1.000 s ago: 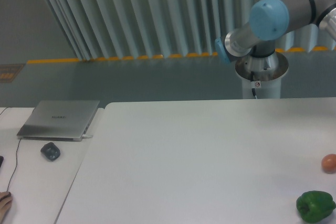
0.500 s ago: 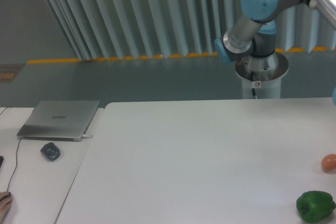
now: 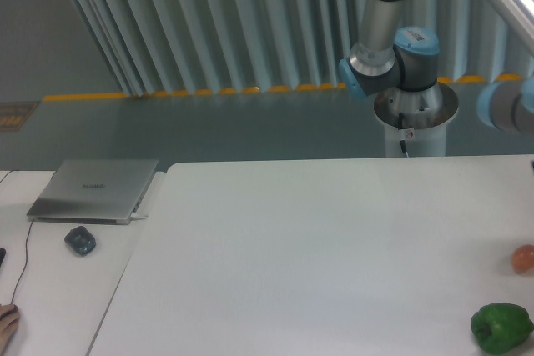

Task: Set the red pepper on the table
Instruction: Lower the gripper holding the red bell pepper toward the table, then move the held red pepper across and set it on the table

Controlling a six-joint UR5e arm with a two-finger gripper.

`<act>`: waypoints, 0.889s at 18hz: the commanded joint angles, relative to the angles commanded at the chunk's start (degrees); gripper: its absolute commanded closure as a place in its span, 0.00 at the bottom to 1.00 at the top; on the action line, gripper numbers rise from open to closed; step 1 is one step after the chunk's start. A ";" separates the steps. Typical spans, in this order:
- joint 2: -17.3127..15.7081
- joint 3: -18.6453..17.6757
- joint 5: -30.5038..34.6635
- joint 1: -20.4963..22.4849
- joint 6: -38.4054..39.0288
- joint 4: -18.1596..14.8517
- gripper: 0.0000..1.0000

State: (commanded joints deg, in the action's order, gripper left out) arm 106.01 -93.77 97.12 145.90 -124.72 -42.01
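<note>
The large white table [image 3: 317, 248] fills the middle and right of the camera view. The red pepper is out of view. Only parts of the arm show: its base and shoulder joint [image 3: 400, 64] behind the table's far edge, an upper link rising to the top edge, and a wrist joint [image 3: 509, 106] at the right edge. The gripper itself lies outside the frame.
A green bell pepper [image 3: 501, 328] lies at the table's near right corner, with a small orange-pink fruit [image 3: 523, 259] just behind it. To the left, a narrower desk [image 3: 50, 289] carries a closed silver laptop [image 3: 93, 190] and a dark mouse [image 3: 80, 241]. A fingertip [image 3: 7, 321] shows at the lower left edge.
The arm has swung upward: its elbow joint rose to the top edge of the frame, and a wrist joint has come into view at the right edge. The objects on the table have not moved.
</note>
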 joint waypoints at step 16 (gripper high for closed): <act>-5.38 -11.62 2.89 -12.38 23.10 -6.51 0.50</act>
State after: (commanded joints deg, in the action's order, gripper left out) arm 100.63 -105.38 100.01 133.52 -101.62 -48.52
